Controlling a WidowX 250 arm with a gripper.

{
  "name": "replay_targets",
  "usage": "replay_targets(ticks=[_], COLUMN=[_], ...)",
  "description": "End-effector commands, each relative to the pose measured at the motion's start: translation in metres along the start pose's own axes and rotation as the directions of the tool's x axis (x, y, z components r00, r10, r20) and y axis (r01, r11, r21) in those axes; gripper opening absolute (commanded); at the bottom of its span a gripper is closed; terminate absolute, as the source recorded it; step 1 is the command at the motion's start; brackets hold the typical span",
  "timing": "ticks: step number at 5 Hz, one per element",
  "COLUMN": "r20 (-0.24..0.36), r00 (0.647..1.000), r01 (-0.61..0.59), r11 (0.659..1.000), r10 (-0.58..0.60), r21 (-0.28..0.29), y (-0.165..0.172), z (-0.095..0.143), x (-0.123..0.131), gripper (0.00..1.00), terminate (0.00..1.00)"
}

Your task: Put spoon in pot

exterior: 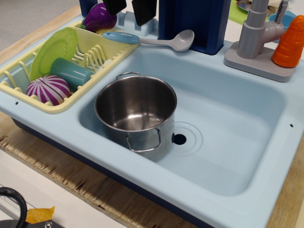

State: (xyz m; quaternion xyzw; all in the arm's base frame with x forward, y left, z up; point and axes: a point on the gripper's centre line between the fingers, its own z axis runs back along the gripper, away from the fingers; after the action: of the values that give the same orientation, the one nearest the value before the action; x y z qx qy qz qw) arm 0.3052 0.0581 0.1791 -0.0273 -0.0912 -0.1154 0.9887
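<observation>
One gripper (129,8) at top edge, only two black fingers (143,10) in frame, spread apart with a clear gap, nothing between them. Hangs above back ledge of sink (247,142), over handle end of spoon (151,40), not touching it. Upper part of gripper cut off by the frame, so height above spoon hard to judge.

Spoon lying flat on back rim of sink, light blue handle pointing left over corner of dish rack (61,102), grey bowl to the right, just in front of dark blue block (192,21). Bowl facing up.

Pot (136,114) upright in left half of basin, empty, shiny inside. One wire handle toward front, the other toward back rim. Drain hole (179,139) just beside pot on the right. Spoon and pot apart, spoon behind and above pot.

Yellow dish rack left of basin, holding green plate (54,50) on edge, teal cup (71,72) on its side, purple-and-white striped ball (48,89) at front. Purple toy (99,19) behind the rack, near left finger. Grey faucet (254,35) at back right corner, orange carrot (289,42) just beside it. Wooden tabletop (71,175) under the sink unit.
</observation>
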Motion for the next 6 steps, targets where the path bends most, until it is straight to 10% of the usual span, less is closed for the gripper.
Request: replay_targets(ticks=[1, 6], r20=[0.001, 0.019], r00=[0.993, 0.962], r01=[0.121, 0.271], r11=[0.992, 0.961], r10=[-0.121, -0.272], r21=[0.045, 0.045], y=[0.013, 0.027], z=[0.008, -0.034], x=[0.006, 0.003], gripper=[1.00, 1.00], terminate=[0.00, 0.00])
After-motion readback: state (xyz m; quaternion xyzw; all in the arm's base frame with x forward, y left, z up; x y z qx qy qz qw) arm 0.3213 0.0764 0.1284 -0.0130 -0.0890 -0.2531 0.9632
